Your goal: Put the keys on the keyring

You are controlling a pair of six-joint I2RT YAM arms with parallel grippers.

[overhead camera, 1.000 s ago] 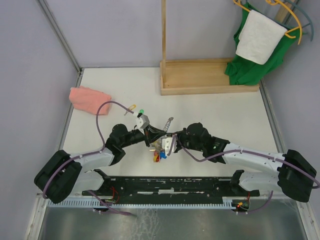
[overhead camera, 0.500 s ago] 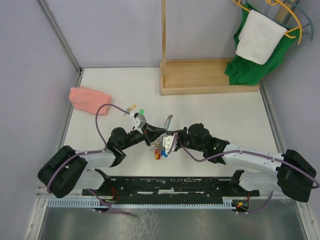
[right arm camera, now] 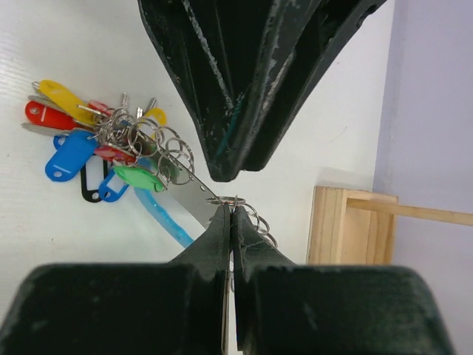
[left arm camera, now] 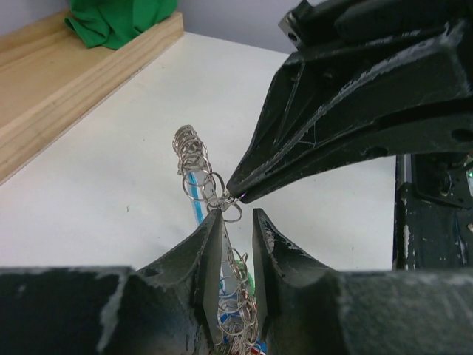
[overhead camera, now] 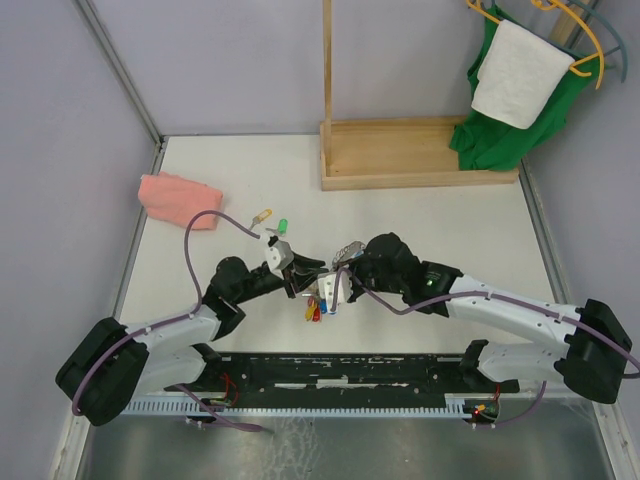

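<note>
Though shut before, the left claw now gapes around the keyring.

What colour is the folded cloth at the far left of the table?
The cloth is pink, clearest in the top external view.

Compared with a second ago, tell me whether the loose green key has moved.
No. The green key lies in the same spot, right of the pink cloth.

Silvery keyring; pink cloth.
</note>
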